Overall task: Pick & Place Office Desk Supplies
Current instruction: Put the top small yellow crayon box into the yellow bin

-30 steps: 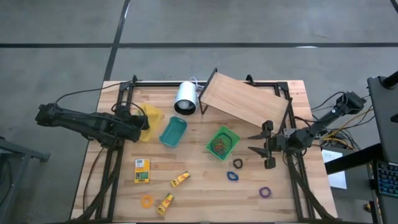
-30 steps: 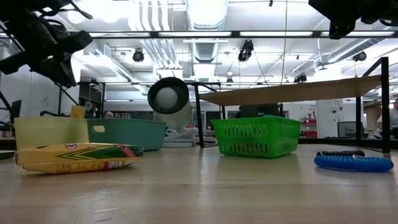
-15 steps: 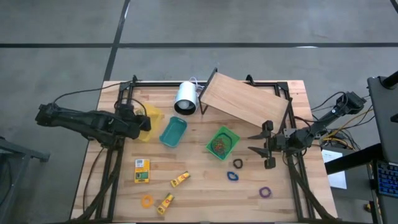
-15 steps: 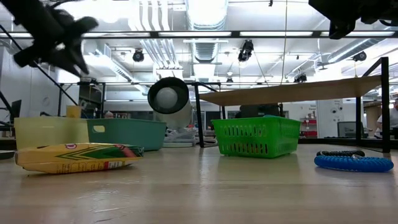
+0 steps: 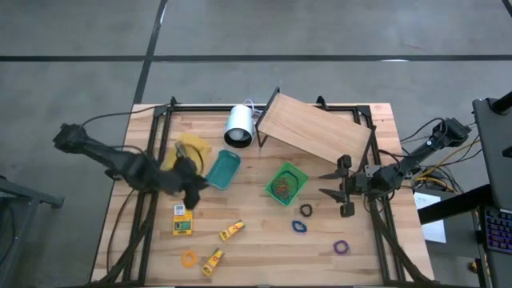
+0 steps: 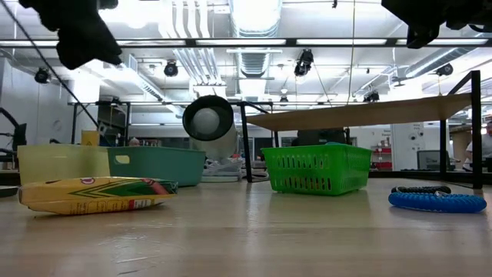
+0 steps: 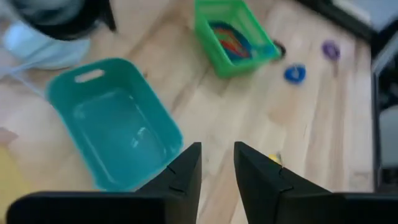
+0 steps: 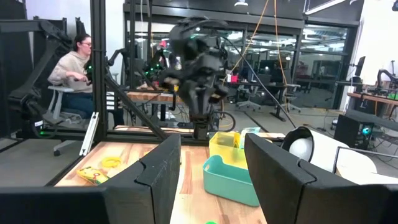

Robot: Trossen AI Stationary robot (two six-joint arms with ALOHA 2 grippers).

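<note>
High view: our left gripper, fingers narrowly parted and empty, should go on past the right side of the yellow box lower left, toward the yellow tubes.

In the high view the left gripper is a dark motion smear at about nine o'clock of the teal bin, and its fingers cannot be made out there. It partly covers the yellow bin. The green basket's contents (a multicoloured tangle) are too small to separate.
</note>
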